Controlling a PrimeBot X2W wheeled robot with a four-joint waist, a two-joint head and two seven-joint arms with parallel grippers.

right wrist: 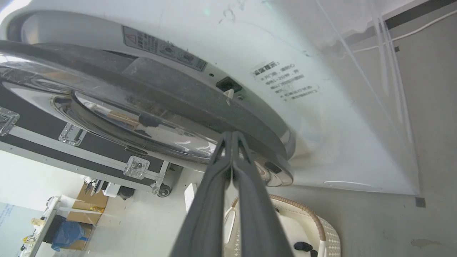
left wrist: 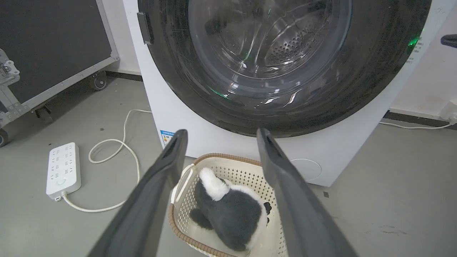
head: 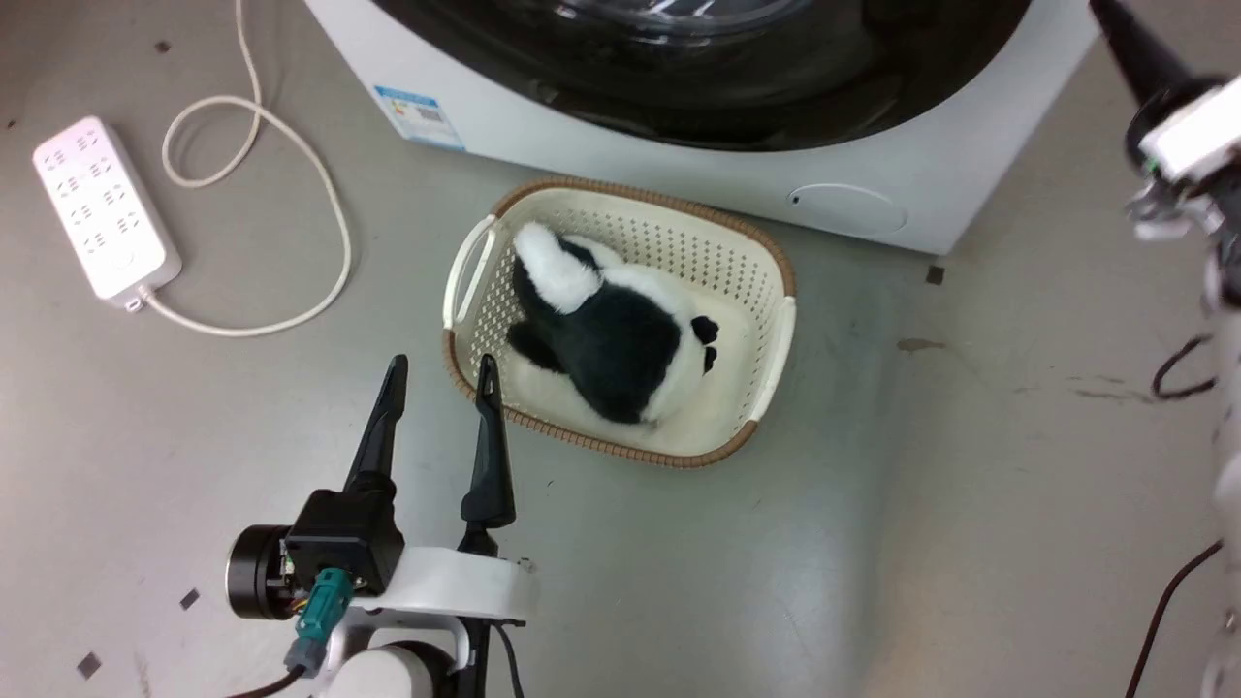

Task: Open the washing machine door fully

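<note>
Front-loading washing machine [head: 601,136] standing on a grey floor [head: 970,485], seen from above and from both wrists. The washing machine door [left wrist: 178,71], a glossy black rim around a clear bulging window, stands slightly ajar from the white front and covers nearly its whole width; the perforated drum is visible through the glass. In the right wrist view the rim is seen edge-on, with a dark band between it and the front panel near the latch slot; the door is not latched. The right gripper [right wrist: 232,134] is raised at the door's right side, its two fingers pressed together with nothing between them and their tips at the rim's outer edge. The left gripper [head: 442,364] hangs low over the floor, jaws spread wide and empty, aimed toward the machine. A blue label [head: 419,111] and a small round flap [head: 843,208] mark the lower front. On the floor just before the machine stands a cream laundry basket [head: 776,271] with a brown woven rim, holding a black-and-white plush toy [head: 620,339]. To the left lies a white power strip [head: 102,204] with its looped cable [head: 330,213]; a black flight case [left wrist: 53,43] stands beyond it.
</note>
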